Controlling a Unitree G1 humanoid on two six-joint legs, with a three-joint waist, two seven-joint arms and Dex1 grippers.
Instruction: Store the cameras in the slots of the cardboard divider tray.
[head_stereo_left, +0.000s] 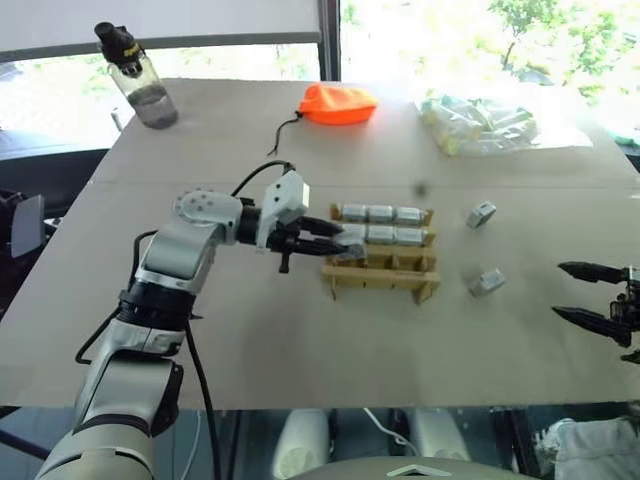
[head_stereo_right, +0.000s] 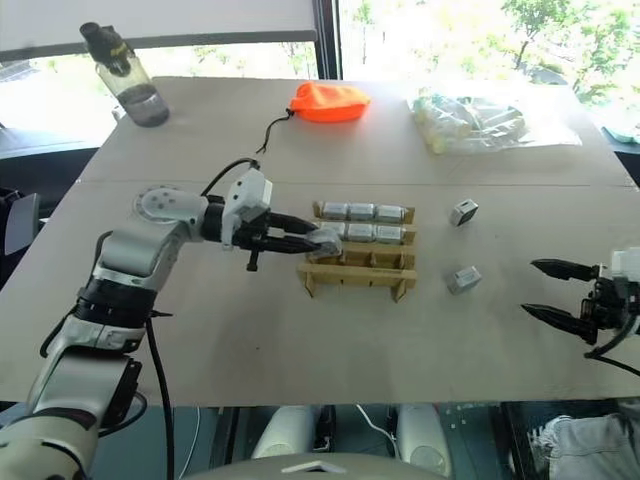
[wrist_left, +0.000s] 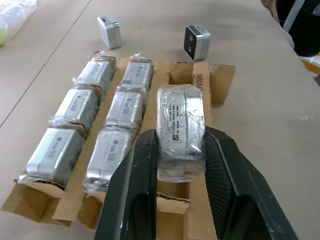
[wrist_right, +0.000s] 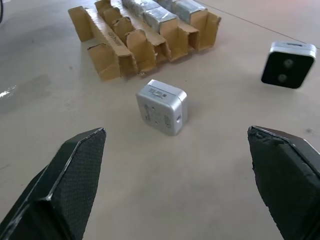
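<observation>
in the head view, the left gripper clamps a wrapped camera over the cardboard divider tray, and the right gripper stands wide apart. the left wrist view shows six wrapped cameras filling two rows. the right wrist view shows two loose cameras on the table.

Your left arm reaches out from 8 o'clock toward the centre, wrist bent so the left gripper points toward 3 o'clock, jaws clamped tight on a wrapped camera. Your right gripper sits at 4 o'clock, pointing toward 9 o'clock, jaws spread wide and empty.
</observation>
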